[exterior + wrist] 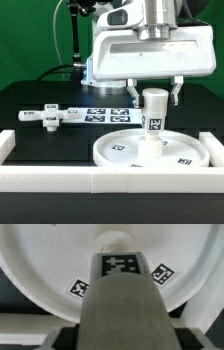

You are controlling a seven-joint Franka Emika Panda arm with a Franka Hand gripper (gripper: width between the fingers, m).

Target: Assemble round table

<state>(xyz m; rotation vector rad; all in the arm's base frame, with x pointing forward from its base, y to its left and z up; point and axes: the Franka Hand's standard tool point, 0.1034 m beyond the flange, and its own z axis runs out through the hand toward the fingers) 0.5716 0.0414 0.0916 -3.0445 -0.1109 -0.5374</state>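
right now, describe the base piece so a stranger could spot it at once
On the black table, look to the exterior view's left of the big round disc. The base piece lies there flat: a white cross-shaped piece, unlike the upright post or the marker board.

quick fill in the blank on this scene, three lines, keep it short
1. The post stands ___ on the disc.
2. The base piece lies to the exterior view's ___ of the disc.
3. The open gripper has one finger on either side of the ___.

Missing words: upright; left; post
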